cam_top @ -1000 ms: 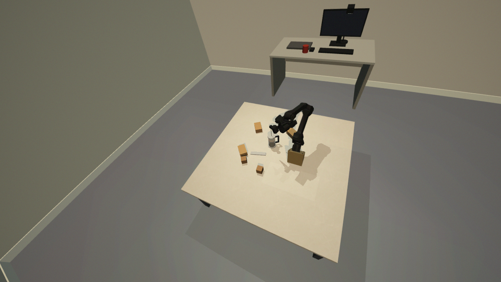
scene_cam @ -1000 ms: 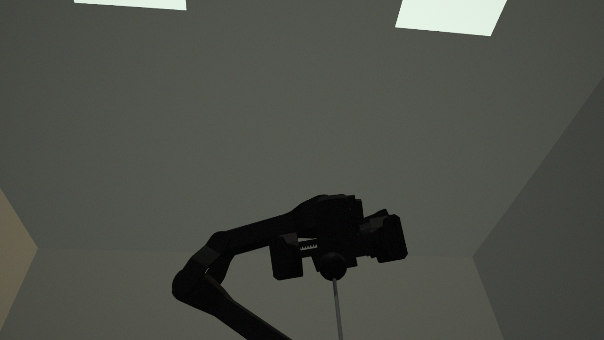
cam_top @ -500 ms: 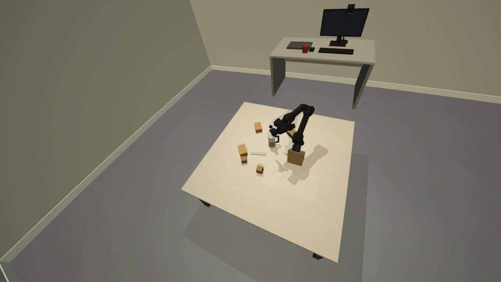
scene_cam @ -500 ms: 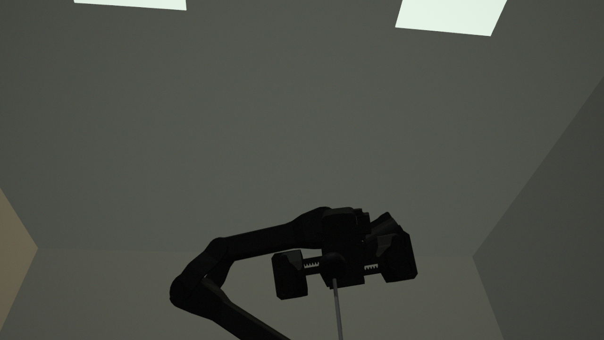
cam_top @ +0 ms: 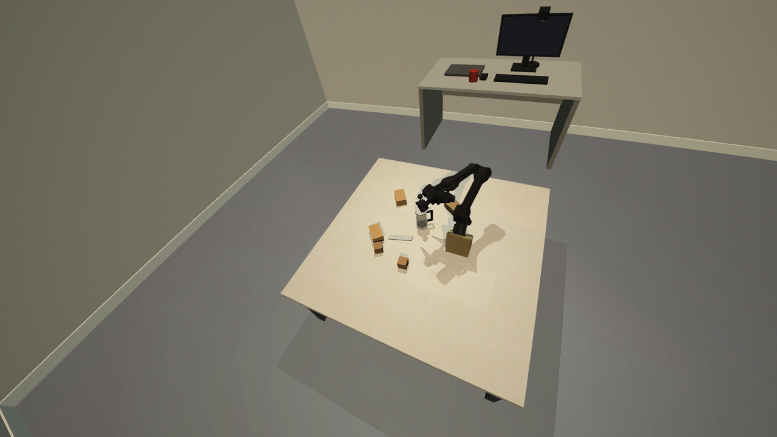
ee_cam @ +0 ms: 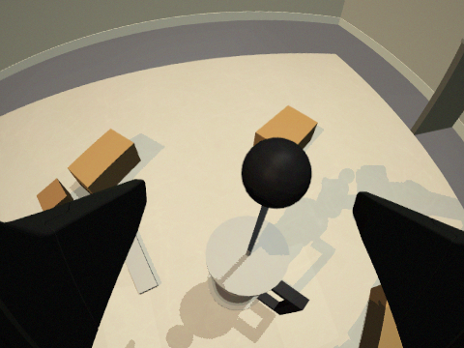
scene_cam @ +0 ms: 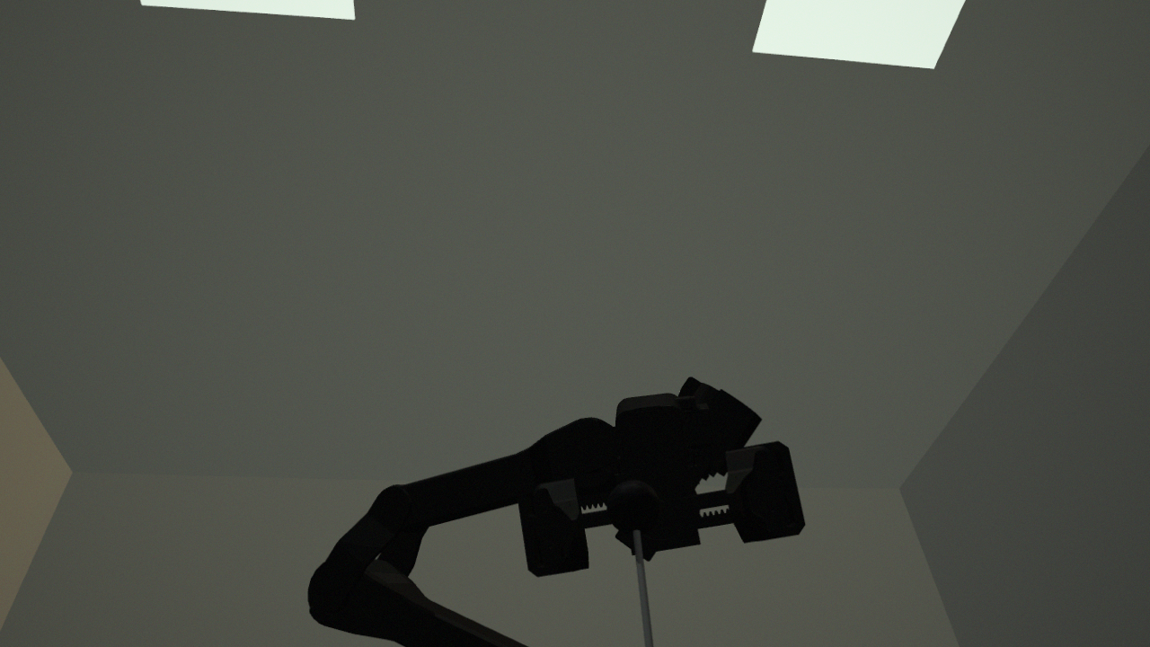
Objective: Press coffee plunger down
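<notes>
Beige table (cam_top: 488,326) w/ scattered blocks; gripper (ee_cam: 258,226) wide open, empty, above knob (ee_cam: 276,172), press (ee_cam: 242,267) at 6 o'clock. Should center, then push straight down.

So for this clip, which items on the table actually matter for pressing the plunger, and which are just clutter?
Part of the job:
- plunger knob, raised on its rod
- coffee press, upright
- gripper, open, above the knob, holding nothing

Lying about:
- brown blocks, for example and
- flat pale strip
- the far desk with its monitor
</notes>
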You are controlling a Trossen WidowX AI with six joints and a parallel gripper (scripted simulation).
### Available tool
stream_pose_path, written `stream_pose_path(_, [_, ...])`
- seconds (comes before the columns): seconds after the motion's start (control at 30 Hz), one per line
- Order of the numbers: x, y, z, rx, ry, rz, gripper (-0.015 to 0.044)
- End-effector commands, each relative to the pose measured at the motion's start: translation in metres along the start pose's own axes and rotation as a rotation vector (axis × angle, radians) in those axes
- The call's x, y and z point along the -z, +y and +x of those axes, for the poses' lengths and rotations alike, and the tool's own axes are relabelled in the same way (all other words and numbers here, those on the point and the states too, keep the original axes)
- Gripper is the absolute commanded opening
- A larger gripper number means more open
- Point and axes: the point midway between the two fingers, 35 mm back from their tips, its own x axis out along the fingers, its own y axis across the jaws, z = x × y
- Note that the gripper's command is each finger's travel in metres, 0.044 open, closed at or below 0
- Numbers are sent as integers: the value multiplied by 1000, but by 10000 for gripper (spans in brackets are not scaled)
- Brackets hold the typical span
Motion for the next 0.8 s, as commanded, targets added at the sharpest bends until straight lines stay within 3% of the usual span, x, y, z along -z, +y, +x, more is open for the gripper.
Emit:
stream_pose_path(0.0, [2,0,5,-3,15,-5,440])
stream_pose_path(0.63, [-10,-9,17,20,-38,-8,440])
stream_pose_path(0.77, [-10,-9,17,20,-38,-8,335])
